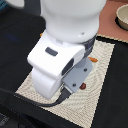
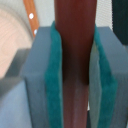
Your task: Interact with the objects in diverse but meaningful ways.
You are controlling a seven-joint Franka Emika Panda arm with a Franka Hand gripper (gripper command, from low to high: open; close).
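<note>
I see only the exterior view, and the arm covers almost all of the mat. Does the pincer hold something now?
Observer: Yes. In the wrist view the pincer is shut on the brown sausage, which sits between its teal pads.
Operator: Is the plate near it?
Observer: The round tan plate shows beyond one pad.
Operator: And the cutlery?
Observer: One orange handle lies by the plate's rim. I cannot tell if it is the fork or the knife.
</note>
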